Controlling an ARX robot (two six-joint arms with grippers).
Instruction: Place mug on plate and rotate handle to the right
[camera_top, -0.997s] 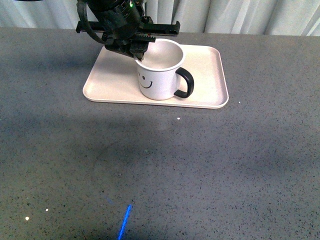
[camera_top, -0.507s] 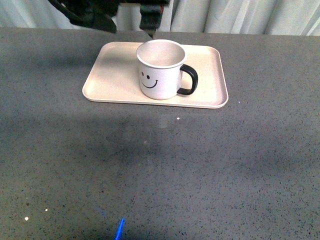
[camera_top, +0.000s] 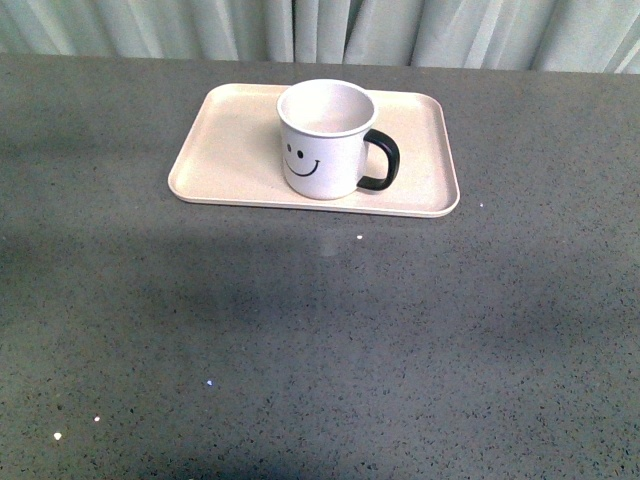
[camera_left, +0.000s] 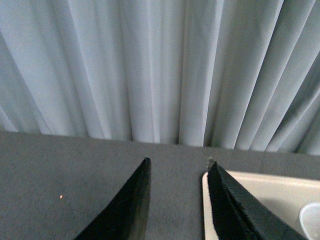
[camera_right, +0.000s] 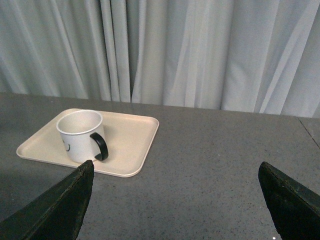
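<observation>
— How do the grippers stand, from your station?

— On my left wrist camera I see the left gripper (camera_left: 178, 165) with its two black fingers (camera_left: 132, 205) apart. Only bare bench (camera_left: 60, 170) shows between them, so it holds nothing. The right gripper (camera_right: 175, 165) is spread very wide and is also empty. Neither gripper appears in my front camera.

— And the mug?

— The mug (camera_top: 322, 145) stands upright on the plate (camera_top: 205, 160), about in its middle, well apart from both grippers. The handle (camera_top: 383, 160) points to the right in the front view. The smiley face (camera_top: 300, 163) looks toward my front camera.

— Where is the plate itself?

— It lies flat on the far part of the grey bench, near the pale curtain (camera_top: 400, 30). In the left wrist camera, one corner of the plate shows just beside one finger.
</observation>
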